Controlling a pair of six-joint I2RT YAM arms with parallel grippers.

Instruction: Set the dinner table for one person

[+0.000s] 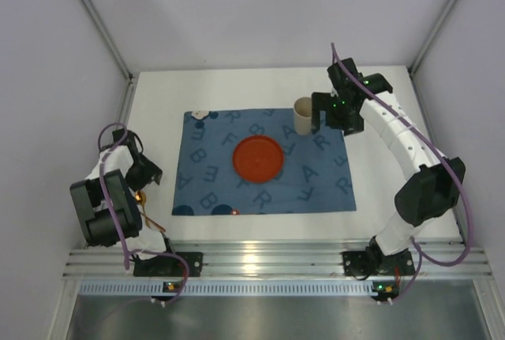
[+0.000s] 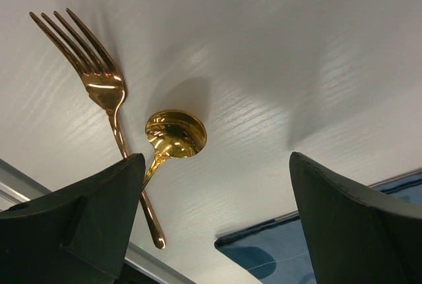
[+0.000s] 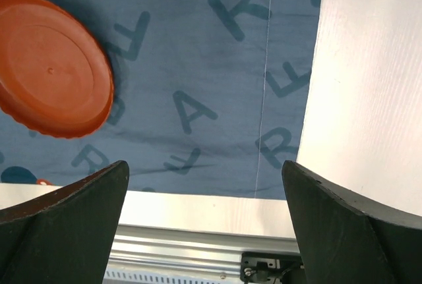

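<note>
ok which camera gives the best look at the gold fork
The left wrist view: the fork lies on the white table, nearly whole from tines to handle. In the top external view the left arm hides almost all of it; only a glint of gold cutlery shows. The right wrist view does not show it.

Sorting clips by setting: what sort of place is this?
Likely a robotics lab test cell, not a home: plain pale wall panels box in the dinner table, an aluminium rail carries the arm bases, and a lettered blue mat holds one orange plate.
</note>
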